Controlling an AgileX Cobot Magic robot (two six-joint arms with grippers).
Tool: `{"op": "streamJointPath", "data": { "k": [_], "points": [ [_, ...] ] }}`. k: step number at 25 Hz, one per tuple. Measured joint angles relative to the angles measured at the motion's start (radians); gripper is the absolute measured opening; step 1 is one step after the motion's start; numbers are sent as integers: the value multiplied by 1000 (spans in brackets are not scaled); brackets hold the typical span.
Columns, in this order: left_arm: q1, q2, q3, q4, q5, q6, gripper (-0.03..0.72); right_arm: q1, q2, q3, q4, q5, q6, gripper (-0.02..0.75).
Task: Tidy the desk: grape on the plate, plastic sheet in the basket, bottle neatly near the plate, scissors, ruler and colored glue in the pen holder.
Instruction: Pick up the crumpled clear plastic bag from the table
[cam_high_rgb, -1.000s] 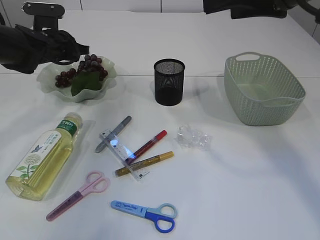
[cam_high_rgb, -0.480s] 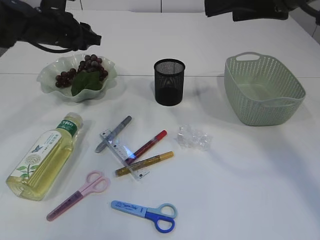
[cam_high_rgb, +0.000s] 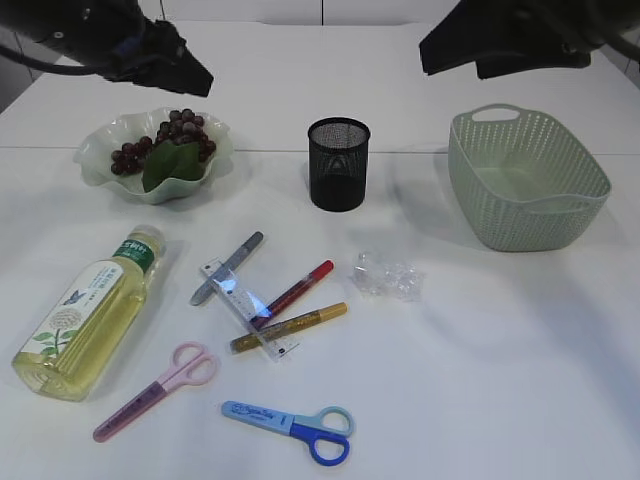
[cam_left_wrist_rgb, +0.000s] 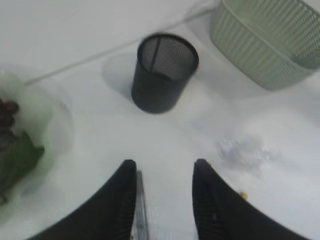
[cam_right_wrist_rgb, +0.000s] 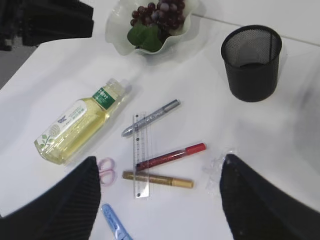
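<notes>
The grapes (cam_high_rgb: 165, 140) are sitting in the plate (cam_high_rgb: 100, 160), so that part of the tidy-up looks done, while everything else is waiting on the table. The left gripper (cam_left_wrist_rgb: 164, 200) is hanging above the table between plate and pen holder (cam_high_rgb: 339, 164), its fingers (cam_left_wrist_rgb: 117, 200) parted with nothing between them; it looks free for the next pick. The right gripper (cam_right_wrist_rgb: 156, 200) is hovering high over the right side of the table with its fingers (cam_right_wrist_rgb: 75, 200) spread wide and empty, probably to take something broad or loose, such as the plastic sheet (cam_high_rgb: 386, 275) lying crumpled between the glue pens (cam_high_rgb: 290, 313) and the basket (cam_high_rgb: 527, 180). The ruler (cam_high_rgb: 249, 308) is lying across the pens, so lifting it first may be easier. The bottle (cam_high_rgb: 88, 313) is lying on its side below the plate, not yet stood up. The pink scissors (cam_high_rgb: 155, 390) and blue scissors (cam_high_rgb: 290, 430) are resting flat at the near edge, well apart from the holder.
</notes>
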Motion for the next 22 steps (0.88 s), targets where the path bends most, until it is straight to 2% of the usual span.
{"op": "streamJointPath", "data": {
  "k": [7, 15, 18, 22],
  "points": [
    [0, -113, 0, 231, 366, -231, 281, 0, 0, 0, -66, 106, 62, 577],
    [0, -182, -1, 547, 525, -689, 281, 0, 0, 0, -255, 228, 302, 577],
    [2, -186, -1, 598, 533, -761, 305, 0, 0, 0, -303, 253, 387, 577],
    [2, -194, -1, 585, 538, -783, 417, 0, 0, 0, -321, 261, 446, 578]
  ]
}}
